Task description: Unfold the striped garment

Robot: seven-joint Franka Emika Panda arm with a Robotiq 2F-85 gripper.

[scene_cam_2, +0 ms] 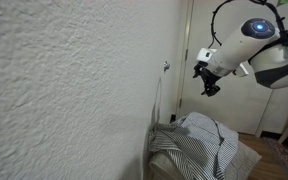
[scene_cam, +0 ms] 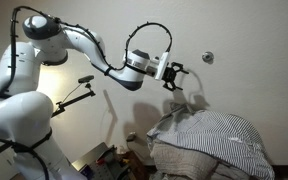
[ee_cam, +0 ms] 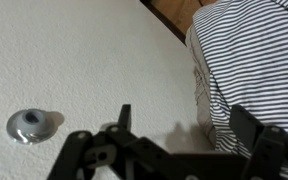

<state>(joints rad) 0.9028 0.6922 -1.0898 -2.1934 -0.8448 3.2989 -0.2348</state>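
The striped garment is a dark-and-white striped cloth heaped on a pile; it shows in both exterior views and at the right of the wrist view. My gripper hangs in the air above and to one side of the garment, close to the wall, also seen in an exterior view. In the wrist view its two dark fingers stand apart with nothing between them. It does not touch the cloth.
A white textured wall is right behind the gripper, with a round metal knob on it, also seen in an exterior view. Clutter lies beside the pile. A door stands behind.
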